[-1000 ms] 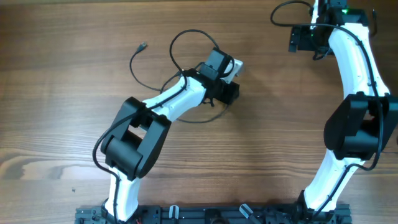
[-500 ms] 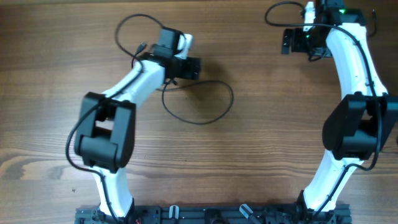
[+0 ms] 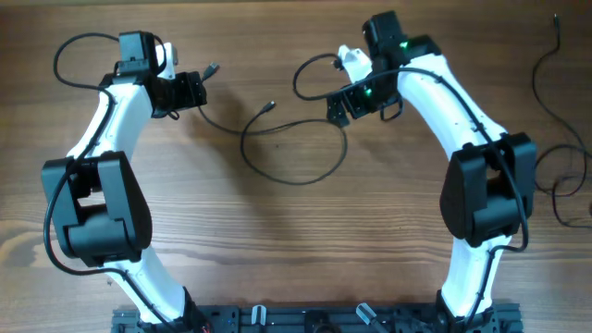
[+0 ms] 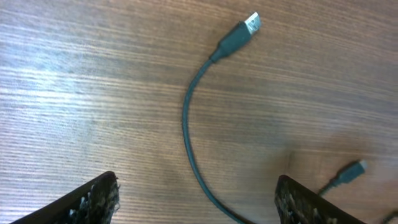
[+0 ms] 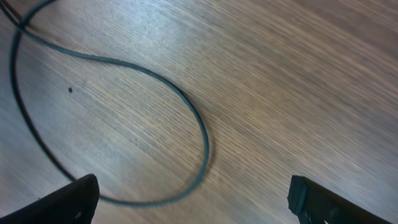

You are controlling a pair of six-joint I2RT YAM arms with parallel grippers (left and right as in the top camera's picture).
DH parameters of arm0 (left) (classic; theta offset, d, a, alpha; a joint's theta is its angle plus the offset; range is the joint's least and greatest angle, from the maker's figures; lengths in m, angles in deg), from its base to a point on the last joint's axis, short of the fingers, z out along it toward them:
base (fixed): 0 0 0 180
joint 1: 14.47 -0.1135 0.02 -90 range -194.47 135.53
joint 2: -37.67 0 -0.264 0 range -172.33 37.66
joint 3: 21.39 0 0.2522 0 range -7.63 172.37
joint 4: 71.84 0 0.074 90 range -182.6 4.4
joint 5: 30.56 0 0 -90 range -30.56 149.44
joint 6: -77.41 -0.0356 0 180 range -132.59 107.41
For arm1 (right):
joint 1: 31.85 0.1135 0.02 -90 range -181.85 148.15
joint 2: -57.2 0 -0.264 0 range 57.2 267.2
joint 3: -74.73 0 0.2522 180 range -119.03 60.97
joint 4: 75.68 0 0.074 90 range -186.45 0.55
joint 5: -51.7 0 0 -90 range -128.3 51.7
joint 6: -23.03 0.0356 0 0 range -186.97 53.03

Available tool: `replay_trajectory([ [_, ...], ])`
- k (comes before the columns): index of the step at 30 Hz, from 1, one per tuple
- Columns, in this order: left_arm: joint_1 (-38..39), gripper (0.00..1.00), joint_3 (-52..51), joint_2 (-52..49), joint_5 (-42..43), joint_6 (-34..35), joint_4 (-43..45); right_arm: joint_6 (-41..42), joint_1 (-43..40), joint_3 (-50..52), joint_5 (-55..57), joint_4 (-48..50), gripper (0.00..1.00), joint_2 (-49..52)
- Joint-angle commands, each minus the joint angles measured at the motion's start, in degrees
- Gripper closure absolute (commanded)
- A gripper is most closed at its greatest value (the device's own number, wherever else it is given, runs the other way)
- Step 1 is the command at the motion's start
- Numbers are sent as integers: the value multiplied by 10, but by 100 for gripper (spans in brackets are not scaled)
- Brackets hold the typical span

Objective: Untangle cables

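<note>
One thin black cable (image 3: 296,178) lies in a wide loop at the table's middle. Its USB plug (image 3: 213,68) rests at the back left and a smaller plug (image 3: 270,105) lies by the loop. My left gripper (image 3: 198,91) is open just right of the arm's wrist, close above the wood. In the left wrist view the cable (image 4: 186,124) runs from the plug (image 4: 249,25) down between the open fingers (image 4: 93,199), untouched. My right gripper (image 3: 337,109) is open over the loop's right side. The loop (image 5: 205,143) shows ahead of my right gripper (image 5: 193,205).
More thin black cable (image 3: 539,85) lies loose along the right edge, with small loops (image 3: 564,185) beside the right arm's elbow. The arms' bases stand on a black rail (image 3: 305,319) at the front edge.
My left arm swung to the back left and its gripper opened, leaving the cable on the wood. My right arm came from the back right corner to above the loop.
</note>
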Motion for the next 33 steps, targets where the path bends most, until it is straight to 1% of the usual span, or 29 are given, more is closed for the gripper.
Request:
replay_trajectory([
  [1,0,19,5,20,32,-5,1,-26,23,33,59,26,0,-4],
  [3,0,19,5,20,32,-5,0,-46,42,51,152,50,0,-4],
  [5,0,20,5,25,32,-5,-4,-69,49,51,173,58,0,-3],
  [6,1,20,5,29,35,-5,-4,-75,49,51,173,58,0,-2],
  [8,3,23,5,31,86,-5,-4,-90,49,51,168,56,0,2],
  [9,5,23,5,31,94,-5,-5,-91,49,51,164,55,0,5],
  [12,26,24,5,31,94,-6,-4,-84,50,51,149,43,0,23],
  [15,39,24,5,31,94,-7,-4,-80,58,51,102,45,0,24],
  [17,47,24,5,31,94,-7,-4,-77,63,51,102,55,0,25],
  [20,51,24,5,36,116,-7,-3,-76,64,51,102,51,0,32],
  [23,51,24,5,64,122,-7,3,-74,66,51,102,69,0,33],
  [26,51,22,5,88,120,-35,2,-74,66,51,97,70,0,34],
  [29,53,19,5,91,120,-83,-14,-74,66,51,84,80,0,35],
  [30,54,18,5,91,120,-109,-25,-73,66,51,84,85,0,36],
  [33,55,13,5,92,120,-110,-30,-73,66,51,84,87,0,52],
])
